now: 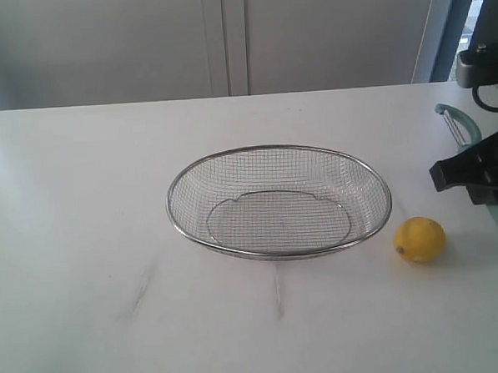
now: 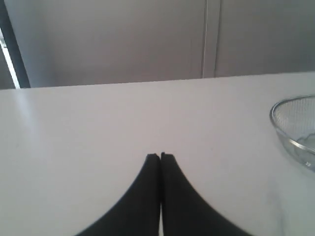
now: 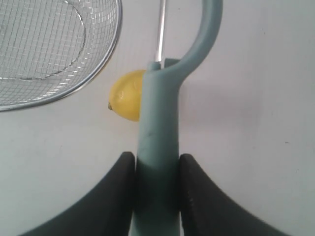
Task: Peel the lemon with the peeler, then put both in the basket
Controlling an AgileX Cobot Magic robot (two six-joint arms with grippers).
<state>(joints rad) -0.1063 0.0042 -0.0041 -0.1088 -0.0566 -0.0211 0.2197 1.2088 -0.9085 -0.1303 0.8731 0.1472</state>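
Lemon (image 1: 420, 239) looks smooth, firm, likely to roll; grip its middle. Right claw (image 3: 157, 158) pinches peeler (image 3: 160, 113) handle; left claw (image 2: 160, 157) closed, empty

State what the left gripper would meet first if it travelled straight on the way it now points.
Nothing visible: ahead of the left gripper lies only bare table, up to its far edge. The basket sits off to one side. Depth is hard to judge.

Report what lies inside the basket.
Nothing lies in the basket; the white table shows through its mesh. No part of its inside is covered in the exterior view. The lemon sits outside, beside its rim.
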